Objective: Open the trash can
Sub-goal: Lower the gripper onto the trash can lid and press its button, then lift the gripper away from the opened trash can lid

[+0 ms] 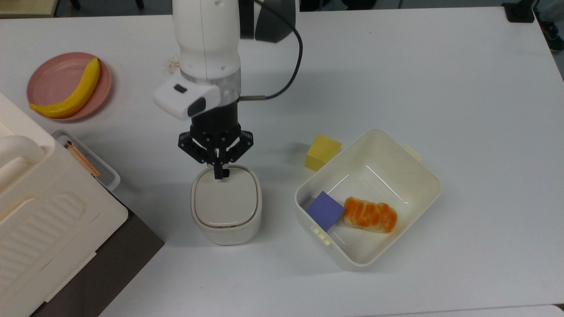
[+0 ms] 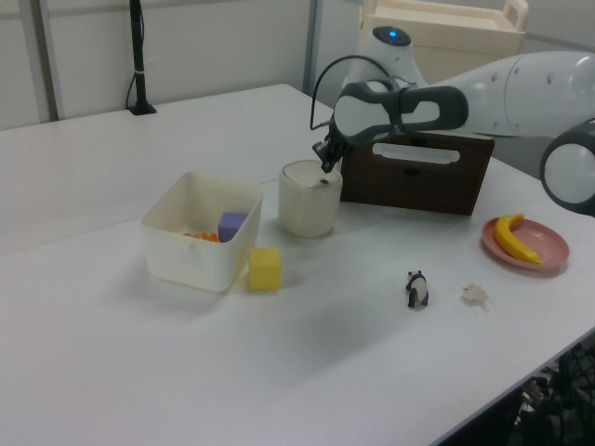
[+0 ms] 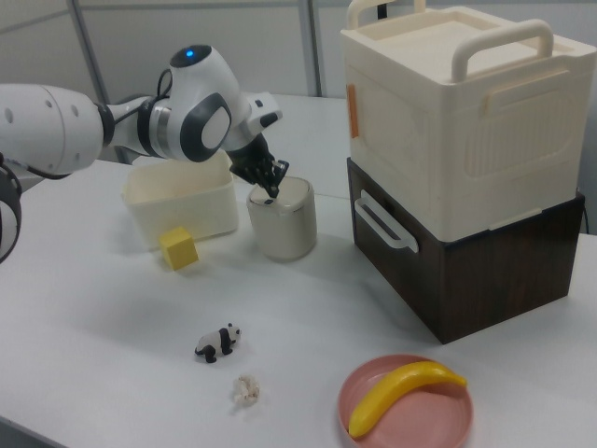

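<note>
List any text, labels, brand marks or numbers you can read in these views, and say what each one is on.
None can be read in any view.
The trash can, the tub and the cream appliance show no print.
The arm shows only a blue light, no lettering.
An orange tab on the appliance's side carries no marking I can make out.
The tool is plain black.

— What does the trash can (image 1: 226, 204) look like?

— Small, cream-white, a rounded square, with a flat beige lid (image 1: 225, 197) and a dark button (image 1: 225, 173) at the rim.

— Open or closed?

— The lid lies flat and closed. The can stands upright on the white table.

— Where is the button?

— At the lid's upper edge in the top view.
</note>
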Motion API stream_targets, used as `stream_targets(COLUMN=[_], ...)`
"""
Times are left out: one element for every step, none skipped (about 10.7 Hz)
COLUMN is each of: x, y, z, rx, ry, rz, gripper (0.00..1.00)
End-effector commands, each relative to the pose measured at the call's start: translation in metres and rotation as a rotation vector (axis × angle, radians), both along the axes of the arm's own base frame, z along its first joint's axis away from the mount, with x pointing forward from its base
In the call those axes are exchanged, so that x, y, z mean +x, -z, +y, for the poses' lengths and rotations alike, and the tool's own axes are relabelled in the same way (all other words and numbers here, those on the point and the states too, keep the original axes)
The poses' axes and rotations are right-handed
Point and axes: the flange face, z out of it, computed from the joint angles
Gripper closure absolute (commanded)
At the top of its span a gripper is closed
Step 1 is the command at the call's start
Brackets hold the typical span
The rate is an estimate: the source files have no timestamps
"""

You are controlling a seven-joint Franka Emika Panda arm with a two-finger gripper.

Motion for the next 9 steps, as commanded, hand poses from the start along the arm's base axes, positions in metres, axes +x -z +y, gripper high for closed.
stream_targets(x=[0.008, 0.007, 0.004, -0.002, -0.012, -0.022, -0.033, -0.045, -0.059], y=[0.024, 0.016, -0.002, -0.026, -0.041, -0.058, -0.074, -0.084, -0.096], z=[0.012, 0.009, 0.006, 0.005, 0.002, 0.0, 0.0, 0.0, 0.001], rx=[0.011, 0.017, 0.023, 0.043, 0.055, 0.057, 0.056, 0.05, 0.049], ry=[-0.025, -0.015, -0.007, 0.002, 0.01, 0.014, 0.014, 0.013, 0.01], rz=[0.012, 0.001, -0.018, -0.04, 0.008, 0.044, 0.071, 0.123, 0.174], gripper=[1.0, 1.0, 1.0, 1.0, 1.0, 1.0, 1.0, 1.0, 0.99])
